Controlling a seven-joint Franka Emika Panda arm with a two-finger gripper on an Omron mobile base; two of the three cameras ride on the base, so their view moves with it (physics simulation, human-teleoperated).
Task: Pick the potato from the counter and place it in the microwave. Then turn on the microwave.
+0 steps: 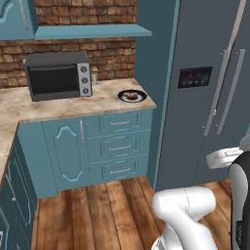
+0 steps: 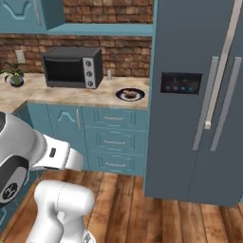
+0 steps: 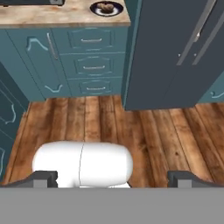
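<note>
One container to note: dark round plate (image 1: 143,96) near the counter's (image 1: 63,105) right end, close to the front edge, just beside the tall grey fridge (image 2: 190,142). Holds a small tan-brown lump at its middle, judged to be the potato (image 3: 106,7); too small to make out more. Likely firm and stiff, fairly light, dry-skinned with decent friction, not fragile, but rounded, so apt to roll or squirt out of an off-centre pinch. Best taken from above, across its narrower width at the middle of the lump, with the tips lowered inside the plate's rim and kept off the rim itself; could drag or tip the plate otherwise. Farther left, towards the counter's back edge by the brick wall, a small black-and-silver oven box (image 1: 57,75), door shut, contents not discernible through the dark glass; taken for the appliance the task names. Gripper (image 3: 113,179) well apart from the counter, over the wooden floor (image 3: 144,122), fingertips (image 3: 43,178) spread wide with nothing between them. Judged stage: approach not yet begun, potato untouched on its plate.
</note>
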